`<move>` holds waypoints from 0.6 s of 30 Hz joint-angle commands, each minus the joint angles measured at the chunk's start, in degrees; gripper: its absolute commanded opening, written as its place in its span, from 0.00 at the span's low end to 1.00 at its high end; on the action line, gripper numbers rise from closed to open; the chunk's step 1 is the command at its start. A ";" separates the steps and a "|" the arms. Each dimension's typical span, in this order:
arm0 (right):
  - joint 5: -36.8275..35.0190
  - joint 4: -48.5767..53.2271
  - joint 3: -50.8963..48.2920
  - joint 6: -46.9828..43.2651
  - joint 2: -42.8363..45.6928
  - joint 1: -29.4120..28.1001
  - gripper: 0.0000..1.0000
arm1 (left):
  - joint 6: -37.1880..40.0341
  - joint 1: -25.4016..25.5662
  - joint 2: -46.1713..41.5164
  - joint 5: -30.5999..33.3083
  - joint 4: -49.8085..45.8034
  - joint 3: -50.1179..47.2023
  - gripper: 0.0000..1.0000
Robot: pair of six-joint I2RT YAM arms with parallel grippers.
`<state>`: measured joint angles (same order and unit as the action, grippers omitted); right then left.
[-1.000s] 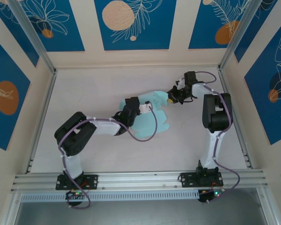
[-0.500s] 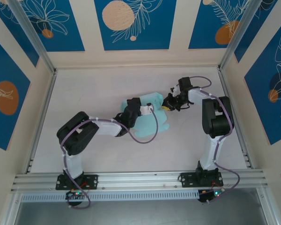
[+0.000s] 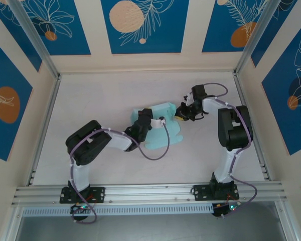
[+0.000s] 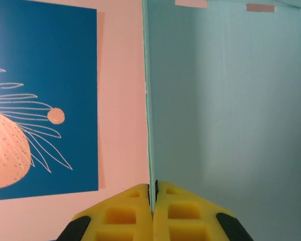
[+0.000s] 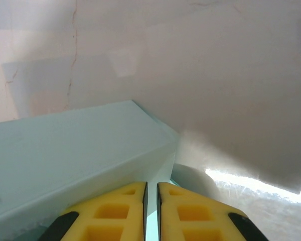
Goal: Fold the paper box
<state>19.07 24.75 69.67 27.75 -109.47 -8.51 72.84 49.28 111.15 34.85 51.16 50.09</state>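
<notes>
The paper box (image 3: 165, 131) is pale light-blue card lying mid-table, partly folded, with one panel standing up at its far side. My left gripper (image 3: 142, 114) is at that panel. In the left wrist view its yellow fingers (image 4: 125, 211) are shut on the thin edge of the upright card (image 4: 231, 100). My right gripper (image 3: 179, 111) is at the box's far right corner. In the right wrist view its fingers (image 5: 190, 211) are nearly together, with a strip of the box's card (image 5: 90, 145) between them.
The pale tabletop (image 3: 90, 95) is walled by cream panels with blue posters (image 3: 140, 25). An aluminium rail (image 3: 150, 193) runs along the near edge by the arm bases. A purple cable (image 3: 160, 148) loops from the left wrist over the box.
The left gripper has barely moved, and the box's far panel now stands more upright. The right gripper has moved nearer, to the box's corner. The box looks more compact.
</notes>
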 commanded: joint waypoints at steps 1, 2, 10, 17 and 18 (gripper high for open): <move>2.81 -2.50 -0.66 -3.67 1.68 -0.08 0.16 | 3.49 1.33 2.86 -1.26 -0.76 -1.31 0.03; 3.41 -2.45 -0.56 -4.43 1.72 -0.27 0.16 | 3.44 1.35 2.91 -1.27 -0.72 -1.31 0.03; 4.92 -2.89 -1.86 -4.82 2.50 -1.50 0.16 | 3.30 1.53 3.23 -1.10 -1.10 -0.49 0.03; 1.54 -10.99 -7.86 -9.05 6.15 -1.41 0.24 | 7.25 2.13 4.78 -1.36 1.63 -1.79 0.03; 1.59 -11.46 -7.67 -9.98 6.04 -1.50 0.24 | 7.84 2.23 5.01 -1.27 2.21 -1.91 0.03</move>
<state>20.82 17.63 62.28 21.58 -105.06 -9.52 77.03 49.89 113.34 35.66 55.48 50.02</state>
